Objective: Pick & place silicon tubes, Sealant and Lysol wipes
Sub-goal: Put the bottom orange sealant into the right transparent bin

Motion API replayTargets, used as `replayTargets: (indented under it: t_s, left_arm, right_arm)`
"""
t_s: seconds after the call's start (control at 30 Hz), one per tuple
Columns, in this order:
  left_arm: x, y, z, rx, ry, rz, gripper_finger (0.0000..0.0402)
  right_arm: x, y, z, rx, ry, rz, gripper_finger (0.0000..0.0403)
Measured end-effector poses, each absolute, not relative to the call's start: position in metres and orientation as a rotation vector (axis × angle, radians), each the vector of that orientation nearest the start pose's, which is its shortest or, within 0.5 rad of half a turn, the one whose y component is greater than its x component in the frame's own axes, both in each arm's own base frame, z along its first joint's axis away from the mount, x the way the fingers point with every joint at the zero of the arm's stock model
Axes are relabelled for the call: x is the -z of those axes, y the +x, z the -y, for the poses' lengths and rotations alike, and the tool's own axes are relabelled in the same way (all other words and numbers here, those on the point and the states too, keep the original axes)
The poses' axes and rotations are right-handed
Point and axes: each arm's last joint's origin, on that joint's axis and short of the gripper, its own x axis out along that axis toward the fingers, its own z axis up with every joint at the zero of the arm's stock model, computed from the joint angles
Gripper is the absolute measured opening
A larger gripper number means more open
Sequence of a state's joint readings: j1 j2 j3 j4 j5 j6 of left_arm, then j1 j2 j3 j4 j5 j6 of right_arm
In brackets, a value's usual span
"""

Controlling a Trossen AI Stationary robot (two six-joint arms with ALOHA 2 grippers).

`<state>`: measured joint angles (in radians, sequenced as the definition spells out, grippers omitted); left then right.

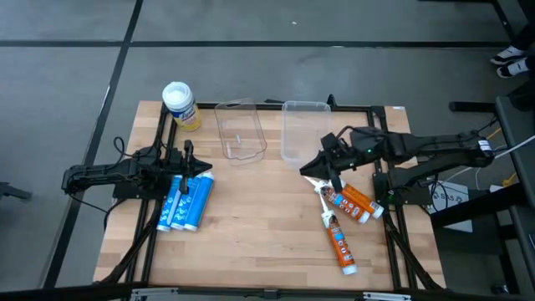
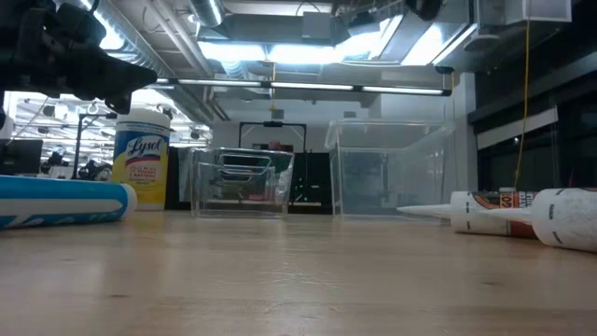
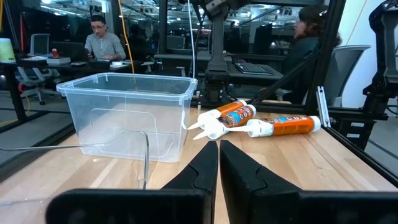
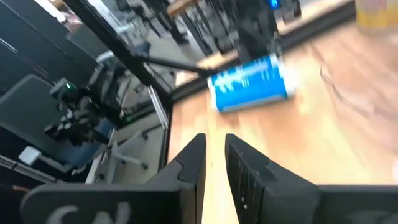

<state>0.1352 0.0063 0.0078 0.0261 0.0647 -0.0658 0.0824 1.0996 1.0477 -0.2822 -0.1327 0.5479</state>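
Three blue silicone tubes [image 1: 185, 202] lie side by side on the wooden table at the left; they also show in the low view [image 2: 61, 201] and the right wrist view [image 4: 249, 84]. Several orange sealant tubes [image 1: 351, 203] lie on their sides at the right, also in the left wrist view [image 3: 286, 126]. The yellow Lysol wipes canister [image 1: 180, 104] stands upright at the far left corner, also in the low view [image 2: 142, 168]. My left gripper [image 1: 207, 165] hovers over the blue tubes' far ends, shut and empty. My right gripper [image 1: 309, 170] hovers by the sealant tubes' nozzles, slightly open and empty.
Two clear plastic bins [image 1: 241, 130] [image 1: 303, 130] stand side by side at the table's far middle. Bare wood lies between the two groups of tubes and toward the near edge. Black frame rails [image 1: 150, 242] run along both sides. People sit at desks behind the table [image 3: 102, 40].
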Motion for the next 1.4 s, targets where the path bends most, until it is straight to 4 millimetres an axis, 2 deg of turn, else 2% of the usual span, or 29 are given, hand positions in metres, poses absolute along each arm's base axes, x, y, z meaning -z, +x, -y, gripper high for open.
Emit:
replayTargets:
  t_s: [0.2,0.43,0.87,1.17,1.4]
  left_arm:
    - [-0.168,0.097,-0.011,-0.070,-0.063,0.030,0.0012]
    - [-0.168,0.097,-0.011,-0.070,-0.063,0.030,0.0014]
    - [-0.168,0.097,-0.011,-0.070,-0.063,0.030,0.0013]
    - [-0.168,0.097,-0.011,-0.070,-0.063,0.029,0.0012]
    - [-0.168,0.097,-0.011,-0.070,-0.063,0.029,0.0015]
  right_arm:
    - [-0.347,0.234,-0.029,-0.097,0.615,-0.481,0.0062]
    - [-0.337,0.226,-0.045,-0.092,0.679,-0.619,0.0062]
    - [-0.318,0.208,-0.079,0.043,0.964,-0.911,0.0062]
    - [-0.294,0.218,-0.109,0.179,1.126,-1.056,0.0062]
    - [-0.270,0.229,-0.127,0.256,1.112,-1.158,0.0062]
